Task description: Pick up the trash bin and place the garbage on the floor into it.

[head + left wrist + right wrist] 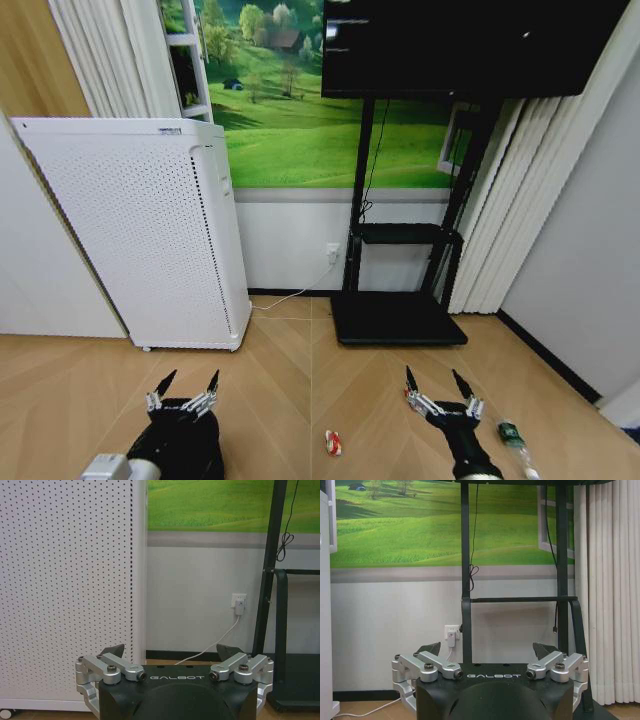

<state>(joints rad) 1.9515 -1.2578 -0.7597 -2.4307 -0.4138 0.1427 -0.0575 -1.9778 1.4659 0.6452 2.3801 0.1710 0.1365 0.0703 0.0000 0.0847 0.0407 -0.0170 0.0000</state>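
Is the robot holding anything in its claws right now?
No. The left gripper and the right gripper are both open and empty, above the wooden floor. A red-and-white wrapper and a green-labelled bottle lie untouched.

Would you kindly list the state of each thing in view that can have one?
left gripper: open, empty, held above the floor.
right gripper: open, empty, held above the floor.
red-and-white wrapper: lying on the floor between the grippers.
green-labelled bottle: lying on its side on the floor.
screen: dark.
wall socket: cable plugged in.
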